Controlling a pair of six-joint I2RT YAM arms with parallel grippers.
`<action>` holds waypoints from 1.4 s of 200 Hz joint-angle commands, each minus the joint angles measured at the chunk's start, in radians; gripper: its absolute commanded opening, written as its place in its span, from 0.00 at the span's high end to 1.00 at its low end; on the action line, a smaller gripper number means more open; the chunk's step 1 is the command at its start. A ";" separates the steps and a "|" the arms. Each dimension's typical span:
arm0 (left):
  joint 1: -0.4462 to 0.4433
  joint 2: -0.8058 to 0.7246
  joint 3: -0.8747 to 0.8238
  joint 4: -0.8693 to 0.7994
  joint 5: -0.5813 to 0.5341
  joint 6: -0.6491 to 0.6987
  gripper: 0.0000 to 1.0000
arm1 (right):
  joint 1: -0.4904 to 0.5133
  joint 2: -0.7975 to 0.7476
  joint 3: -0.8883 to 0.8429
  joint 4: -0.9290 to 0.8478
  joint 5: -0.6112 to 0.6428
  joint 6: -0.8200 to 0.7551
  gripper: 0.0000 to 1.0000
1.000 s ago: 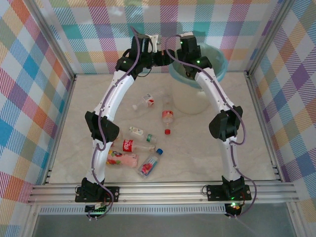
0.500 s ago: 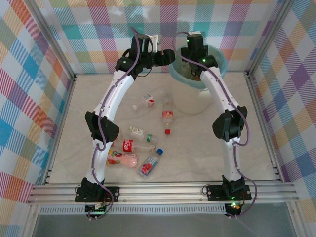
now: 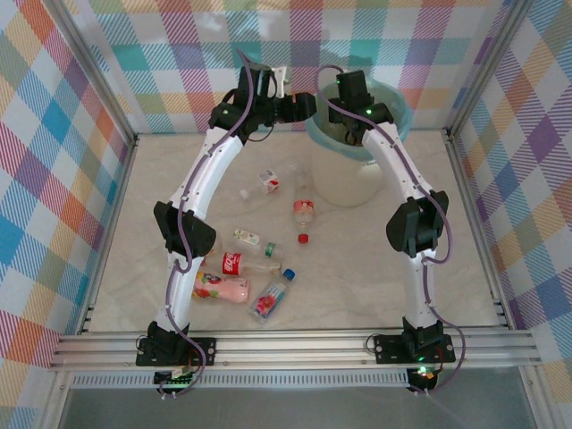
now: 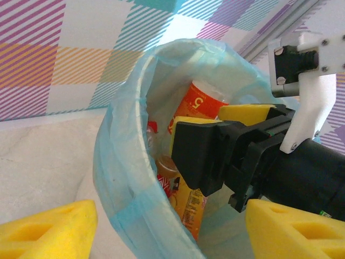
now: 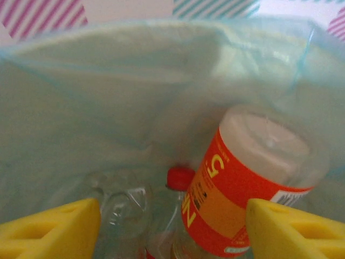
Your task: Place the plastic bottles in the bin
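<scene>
The bin (image 3: 350, 184) stands at the back of the table, lined with a teal bag (image 4: 121, 162). My right gripper (image 3: 351, 92) hangs open over its mouth, fingers (image 5: 297, 232) spread, nothing between them. Below it lie an orange-labelled bottle (image 5: 240, 186), a clear red-capped bottle (image 5: 180, 179) and a clear crumpled one (image 5: 123, 208). My left gripper (image 3: 308, 105) is open beside the bin's left rim, also empty (image 4: 170, 216). On the table lie several bottles: a small one (image 3: 266, 181), a red-labelled one (image 3: 303, 211), a cola bottle (image 3: 241, 264), a pink one (image 3: 222, 288) and a blue-capped one (image 3: 273, 298).
A red-capped bottle and a green-labelled bottle (image 3: 254, 239) lie mid-table. Checked walls close in the back and sides. The right arm's black wrist (image 4: 232, 156) fills the bin's mouth in the left wrist view. A metal rail (image 3: 286, 344) borders the near edge.
My right gripper has shifted a little to the right and down over the bin's mouth. The left arm has barely moved, and the bottles on the table stay put.
</scene>
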 commanded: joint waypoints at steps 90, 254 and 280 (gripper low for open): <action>0.012 -0.123 -0.045 0.010 -0.044 0.029 0.28 | -0.030 -0.104 0.044 -0.095 -0.182 0.159 0.30; -0.006 -0.869 -1.066 -0.091 -0.162 0.182 0.28 | 0.274 -0.580 -0.447 0.022 -0.297 0.152 0.33; -0.049 -0.935 -1.229 -0.084 -0.183 0.196 0.28 | 0.299 -0.658 -0.621 0.037 -0.323 0.190 0.34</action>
